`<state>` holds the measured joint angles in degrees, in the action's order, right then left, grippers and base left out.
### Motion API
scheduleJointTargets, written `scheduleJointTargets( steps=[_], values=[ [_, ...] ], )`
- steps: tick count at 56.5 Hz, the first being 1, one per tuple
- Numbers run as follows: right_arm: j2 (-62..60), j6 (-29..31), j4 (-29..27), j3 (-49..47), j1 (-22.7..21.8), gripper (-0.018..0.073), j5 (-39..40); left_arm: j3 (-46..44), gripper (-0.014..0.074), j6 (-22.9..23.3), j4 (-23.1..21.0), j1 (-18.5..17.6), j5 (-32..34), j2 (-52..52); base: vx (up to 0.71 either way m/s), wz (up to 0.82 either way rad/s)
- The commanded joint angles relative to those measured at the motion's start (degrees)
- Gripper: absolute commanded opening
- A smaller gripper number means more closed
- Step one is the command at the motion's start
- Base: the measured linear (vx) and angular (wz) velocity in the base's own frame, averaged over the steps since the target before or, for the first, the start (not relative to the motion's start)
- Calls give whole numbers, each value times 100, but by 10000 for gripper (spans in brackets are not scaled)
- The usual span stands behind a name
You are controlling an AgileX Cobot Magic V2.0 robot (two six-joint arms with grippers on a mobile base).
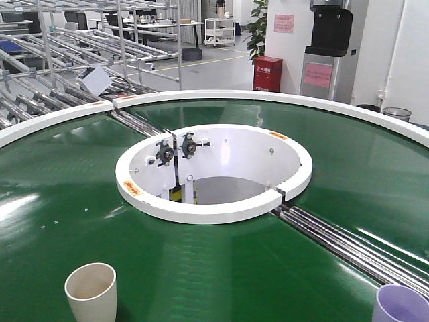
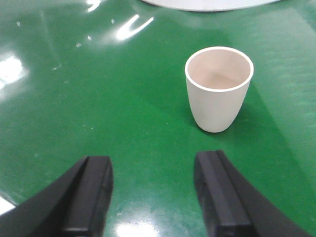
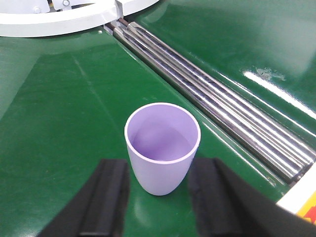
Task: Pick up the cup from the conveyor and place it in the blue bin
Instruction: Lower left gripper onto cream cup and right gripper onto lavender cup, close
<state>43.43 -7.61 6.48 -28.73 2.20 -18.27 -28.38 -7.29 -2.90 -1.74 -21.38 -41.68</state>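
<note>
A cream cup stands upright on the dark green conveyor at the near left, and a lilac cup stands at the near right edge of the front view. My left gripper is open above the belt, with the cream cup ahead of it and to the right, clear of both fingers. Open too, my right gripper has the lilac cup ahead of and below its fingertips, not yet between them. The blue bin is out of view.
The white-walled central opening lies in the middle of the belt. Steel rollers run diagonally just right of the lilac cup. Metal roller racks stand beyond the belt at the back left; a red cabinet stands at the back.
</note>
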Motion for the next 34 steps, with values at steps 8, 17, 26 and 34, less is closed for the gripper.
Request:
scheduleJointTargets(
  steps=[8, 17, 26, 34],
  values=[
    [2, 7, 43, -196, -19, 449, 419, -801, 524, 19, -597, -1, 190, -921, 0, 0],
    [2, 7, 43, -196, -19, 448, 524, -1691, 524, -41, -825, -13, -369, -1923, 0, 0],
    [2, 7, 43, -196, -19, 448, 575, -2450, 524, -164, -825, -111, -424, -2862, 0, 0],
    [2, 7, 43, -196, -19, 448, 582, -3001, 524, -236, -828, -197, -417, -3624, 0, 0]
  ],
)
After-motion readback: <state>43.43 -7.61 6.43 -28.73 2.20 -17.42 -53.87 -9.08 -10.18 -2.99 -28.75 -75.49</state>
